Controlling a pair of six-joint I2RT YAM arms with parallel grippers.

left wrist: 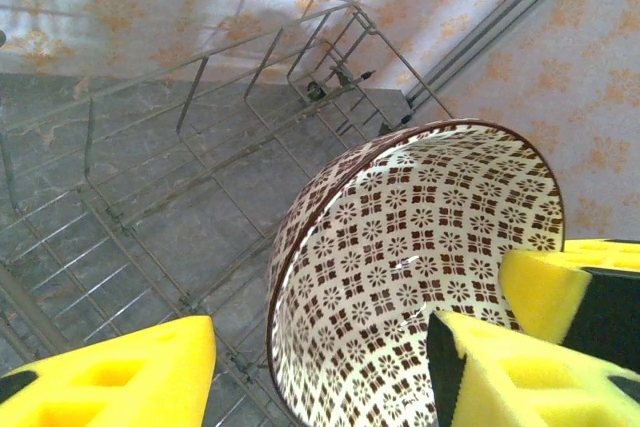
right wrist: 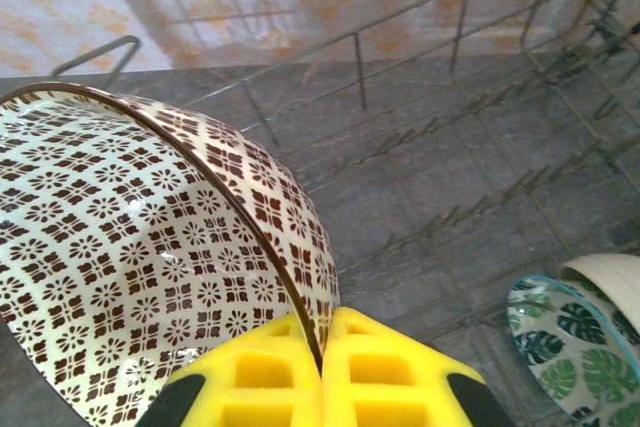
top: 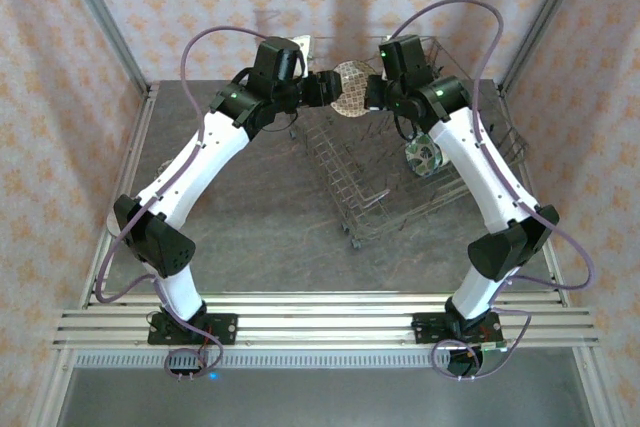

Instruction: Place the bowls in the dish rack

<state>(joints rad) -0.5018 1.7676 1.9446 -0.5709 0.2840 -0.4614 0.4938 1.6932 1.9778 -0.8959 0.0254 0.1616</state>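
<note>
Top external: both arms met above the far end of the rack (top: 350, 197), which stood on the right half of the table (top: 250, 207). A brown bowl (top: 350, 89) hung in the air between the left gripper (top: 333, 89) and the right gripper (top: 368, 97), tilted on edge. Right wrist: the right gripper (right wrist: 322, 332) was clamped on the brown bowl's (right wrist: 130, 247) rim, jaws pressed together on the wall, one inside and one outside. Left wrist: the left gripper (left wrist: 320, 332) stood open and held nothing; one jaw sat inside the brown bowl (left wrist: 400, 277), the other outside and clear of its wall. A green bowl (top: 423, 157) stood on edge among the tines near the rack's right side, with a cream bowl (right wrist: 612, 282) just beside it.
</note>
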